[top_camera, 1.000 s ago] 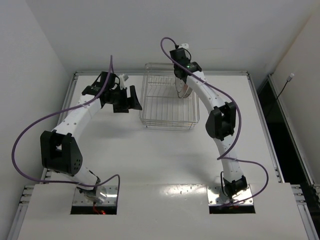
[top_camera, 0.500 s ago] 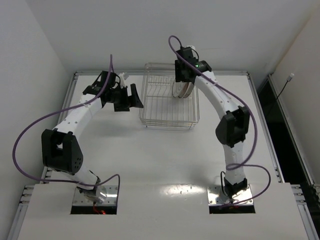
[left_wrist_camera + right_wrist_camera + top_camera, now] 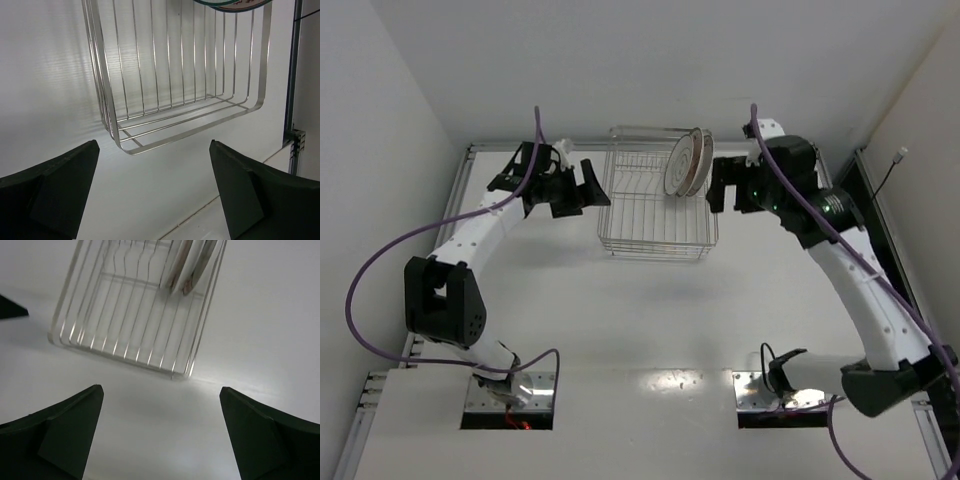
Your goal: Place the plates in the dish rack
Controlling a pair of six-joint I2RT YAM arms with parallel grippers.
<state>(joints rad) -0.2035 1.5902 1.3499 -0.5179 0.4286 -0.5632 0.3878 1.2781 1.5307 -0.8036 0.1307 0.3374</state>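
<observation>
**Top view.** The dish rack (image 3: 657,215) sits on the white table (image 3: 620,320) between the two tools. The plates (image 3: 684,163) stand on edge in its far right corner, packed close, faces turned toward the left tool (image 3: 582,188). Their count cannot be told. The right tool (image 3: 730,188) is the nearer one, just right of the rack wall beside them, jaws spread and empty. The left tool, also spread and empty, has its fingertips right at the rack's left wall. Plain white walls (image 3: 620,60) enclose the table.

**Left wrist view.** Ahead of this tool lies a rack corner, and beyond it the teal-rimmed plate (image 3: 230,4).

**Right wrist view.** The rack and plates lie ahead. Every plate in view is racked, so the next move is probably a retreat clear of the wire.
</observation>
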